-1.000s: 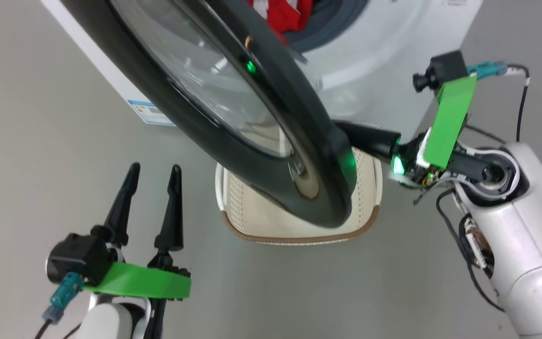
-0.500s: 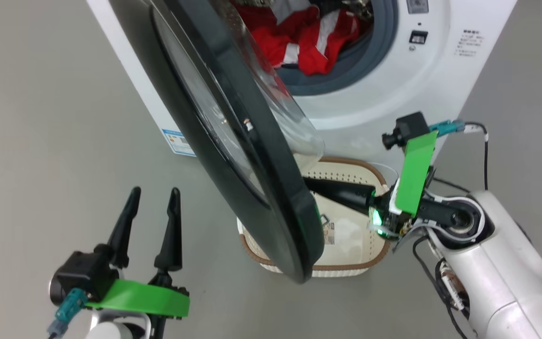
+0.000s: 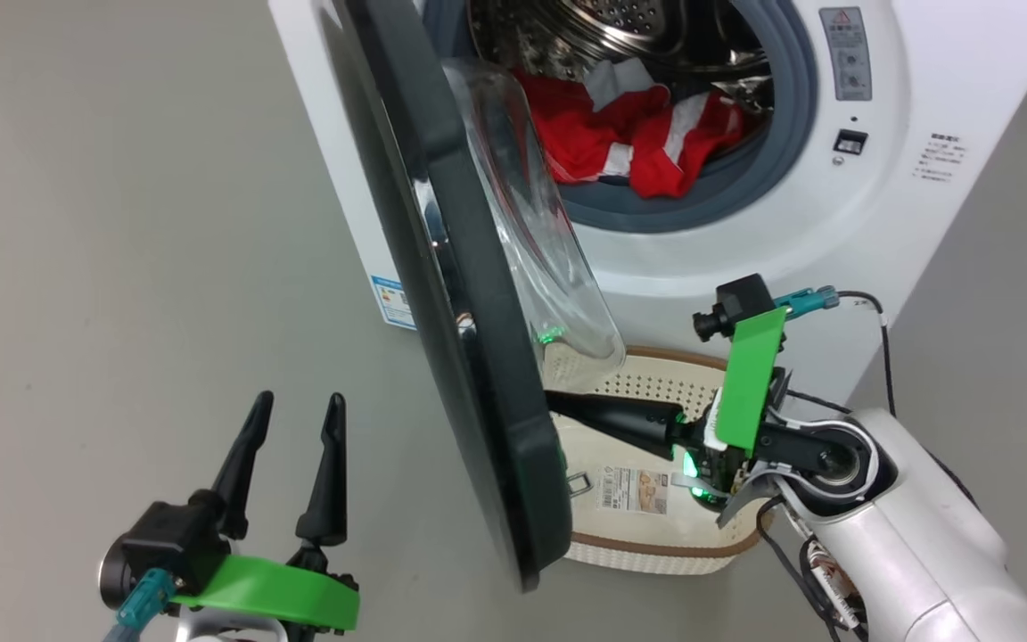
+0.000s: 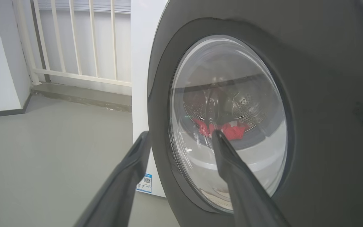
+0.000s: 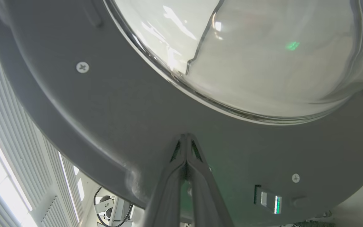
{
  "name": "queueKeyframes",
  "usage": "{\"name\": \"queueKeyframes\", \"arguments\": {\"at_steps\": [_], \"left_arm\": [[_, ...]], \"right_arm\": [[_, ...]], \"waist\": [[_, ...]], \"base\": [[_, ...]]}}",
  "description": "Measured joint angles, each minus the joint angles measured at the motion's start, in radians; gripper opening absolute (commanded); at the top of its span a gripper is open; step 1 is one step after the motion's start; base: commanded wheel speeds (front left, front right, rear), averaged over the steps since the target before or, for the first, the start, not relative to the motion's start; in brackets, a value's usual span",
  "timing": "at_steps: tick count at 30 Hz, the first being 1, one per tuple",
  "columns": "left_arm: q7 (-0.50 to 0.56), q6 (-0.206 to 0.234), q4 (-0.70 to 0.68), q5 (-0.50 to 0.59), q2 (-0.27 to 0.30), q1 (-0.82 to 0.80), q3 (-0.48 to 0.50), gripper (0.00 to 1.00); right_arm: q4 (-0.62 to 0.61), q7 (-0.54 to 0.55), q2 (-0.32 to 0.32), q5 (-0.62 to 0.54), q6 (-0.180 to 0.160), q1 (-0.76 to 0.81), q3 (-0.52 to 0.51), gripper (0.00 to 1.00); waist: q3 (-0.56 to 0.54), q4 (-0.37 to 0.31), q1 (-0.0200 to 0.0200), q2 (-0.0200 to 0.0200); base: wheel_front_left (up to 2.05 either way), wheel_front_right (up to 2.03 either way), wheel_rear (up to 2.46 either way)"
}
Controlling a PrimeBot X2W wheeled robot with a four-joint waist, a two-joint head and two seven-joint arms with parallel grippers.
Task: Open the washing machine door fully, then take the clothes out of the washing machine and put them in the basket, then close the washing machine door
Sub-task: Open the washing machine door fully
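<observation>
Right arm: white forearm rises from the lower right of the head view, wrist bent so the fingers point across to that view's left, above the basket (image 3: 656,546).
Right end effector (image 3: 567,404): fingers pressed together, gripping nothing; the tips meet the inner face of the washing machine door (image 3: 478,357), on the dark rim just below the glass bowl (image 3: 540,267).
Left arm: low at the left of the head view, fingers pointing up that view.
Left end effector (image 3: 299,399): fingers spread wide and empty, on the door's outer side, apart from it.
Washing machine door: swung out from the washing machine (image 3: 710,267), seen nearly edge-on from the head.
Clothes (image 3: 629,143): red and white heap at the bottom of the steel drum (image 3: 620,27).
Basket: on the floor (image 3: 121,223) just in front of the machine, partly behind the door, paper label (image 3: 634,489) on its bottom.
</observation>
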Motion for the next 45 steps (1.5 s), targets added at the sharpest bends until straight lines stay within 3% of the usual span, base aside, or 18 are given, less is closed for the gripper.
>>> {"name": "queueKeyframes", "arguments": {"at_steps": [15,26,36,37,39,40,41,45], "left_arm": [[0.000,-0.001,0.019,0.012,0.003,0.039,0.005,1.00],[0.000,0.002,-0.015,0.012,0.004,0.058,0.023,1.00],[0.000,0.010,-0.020,0.012,0.005,0.065,0.026,1.00],[0.000,0.010,-0.020,0.012,0.005,0.065,0.026,1.00],[0.000,0.010,-0.020,0.012,0.005,0.065,0.026,1.00],[0.000,0.010,-0.020,0.012,0.005,0.065,0.026,1.00],[0.000,0.010,-0.019,0.012,0.005,0.065,0.026,1.00],[0.000,0.010,-0.014,0.012,0.005,0.065,0.026,1.00]], "right_arm": [[0.015,-0.045,0.003,0.052,0.000,0.000,0.093,0.00],[0.042,-0.058,0.008,0.082,0.000,-0.018,0.160,0.00],[0.057,-0.100,0.011,0.053,0.000,-0.026,0.156,0.00],[0.057,-0.123,0.013,0.025,0.000,-0.026,0.151,0.07],[0.047,-0.157,0.013,-0.017,0.000,-0.025,0.135,0.41],[0.037,-0.172,0.008,-0.038,0.000,-0.022,0.127,0.65],[0.025,-0.188,0.000,-0.055,0.000,-0.020,0.124,0.96],[-0.056,-0.283,-0.052,-0.162,0.000,0.008,0.125,1.00]], "waist": [[-0.038,0.078,0.0001,0.0000],[-0.018,0.092,0.0001,0.0000],[-0.023,0.089,0.0001,0.0000],[-0.025,0.088,0.0000,0.0000],[-0.027,0.086,0.0001,0.0000],[-0.029,0.085,0.0001,0.0000],[-0.031,0.084,0.0001,0.0000],[-0.039,0.080,0.0001,0.0000]], "base": [[0.00,0.00,0.00],[0.00,0.00,0.00],[0.00,0.00,0.00],[0.00,0.00,0.00],[0.00,0.00,0.00],[0.00,0.00,0.00],[0.00,0.00,0.00],[0.00,0.00,0.00]]}}
